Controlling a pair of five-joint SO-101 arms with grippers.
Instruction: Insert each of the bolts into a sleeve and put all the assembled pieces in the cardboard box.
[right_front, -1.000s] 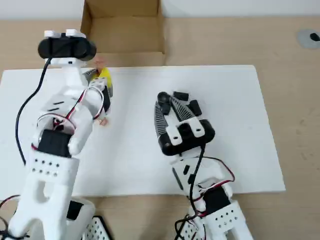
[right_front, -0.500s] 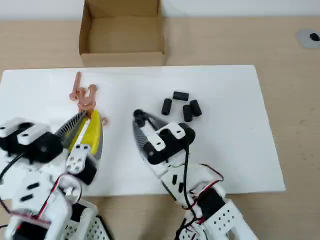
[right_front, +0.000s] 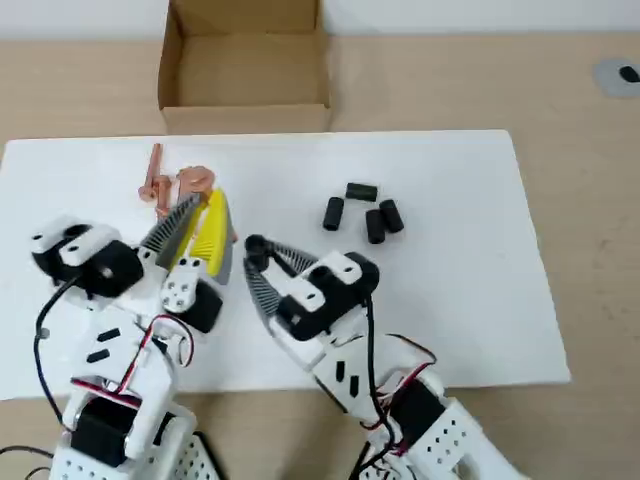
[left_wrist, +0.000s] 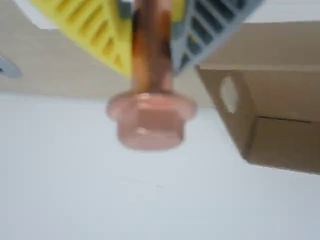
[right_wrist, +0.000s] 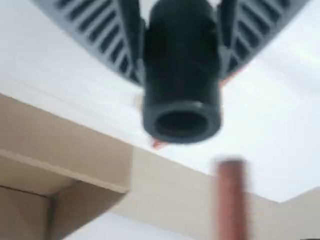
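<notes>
Copper-coloured flanged bolt (left_wrist: 151, 117) sits pinched in my left gripper (left_wrist: 152, 55); my right gripper (right_wrist: 181, 70), clamping a black cylindrical sleeve (right_wrist: 182, 110), has swung in beside it, probably for insertion.

We see a copper-pink bolt (left_wrist: 150, 117) in the left gripper (left_wrist: 152, 60), whose ribbed fingers (left_wrist: 95, 25) are yellow and grey. The right gripper (right_wrist: 182, 65), dark grey and ribbed, grips a black sleeve (right_wrist: 182, 112). Loose bolts (right_front: 165, 182) at upper left are copper, loose sleeves (right_front: 362, 210) black, the sheet (right_front: 450, 300) white, the cardboard box (right_front: 245, 118) plain brown.
</notes>
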